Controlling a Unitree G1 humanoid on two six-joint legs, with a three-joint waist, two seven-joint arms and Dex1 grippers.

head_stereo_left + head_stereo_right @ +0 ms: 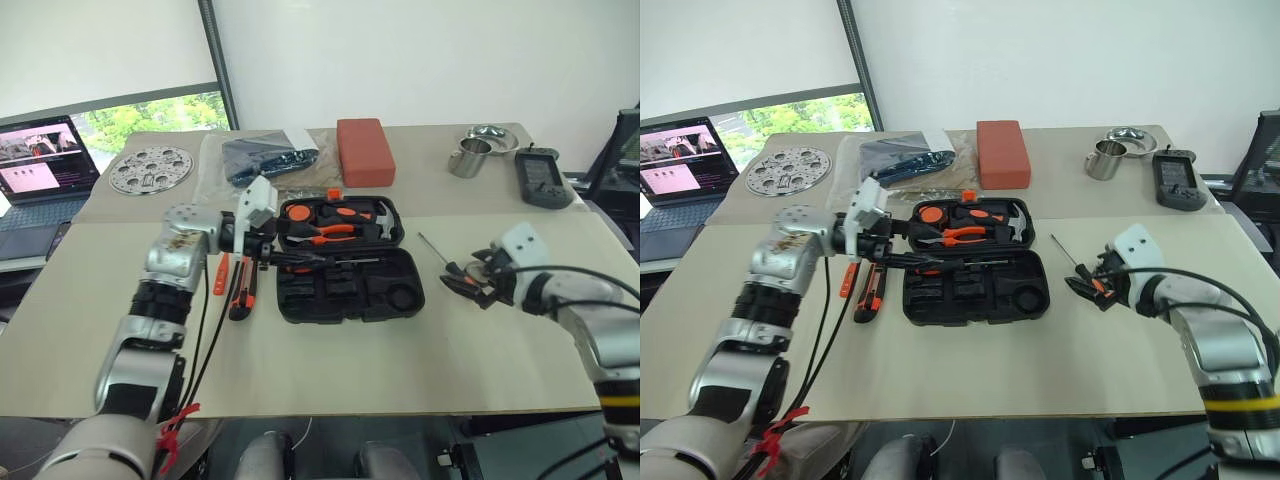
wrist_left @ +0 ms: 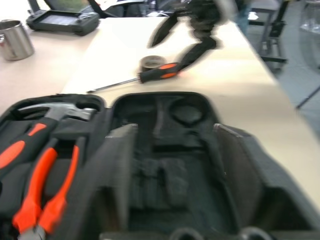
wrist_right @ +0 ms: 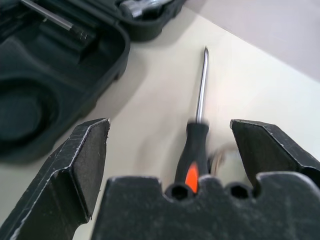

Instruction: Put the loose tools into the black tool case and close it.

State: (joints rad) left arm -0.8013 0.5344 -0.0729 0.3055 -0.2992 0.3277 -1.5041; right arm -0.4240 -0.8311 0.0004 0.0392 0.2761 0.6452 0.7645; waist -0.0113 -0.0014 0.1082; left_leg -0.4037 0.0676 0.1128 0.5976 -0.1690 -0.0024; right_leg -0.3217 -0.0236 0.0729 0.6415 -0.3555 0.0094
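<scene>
- The table is the biggest surface; its near half is bare, giving both arms free room, while a laptop, a red-brown box and a steel mug crowd the far edge.
- The black tool case lies open mid-table, lid flat away from the robot, with pliers and a hammer seated in the lid half; a screwdriver lies in the near half's long recess, other recesses look empty.
- The left gripper hovers at the case's left edge; its fingers are blurred against the case, so their spread cannot be told.
- The utility knife and a slim orange tool lie just left of the case.
- The right gripper stands wide, straddling the handle of an orange-and-black screwdriver right of the case, not yet clamped.
- The grey tape roll sits just beside that handle.
- Step in hand, I judge: picking up this screwdriver. Next calls for closing on the handle without catching the tape roll, then carrying it left over the case wall.
</scene>
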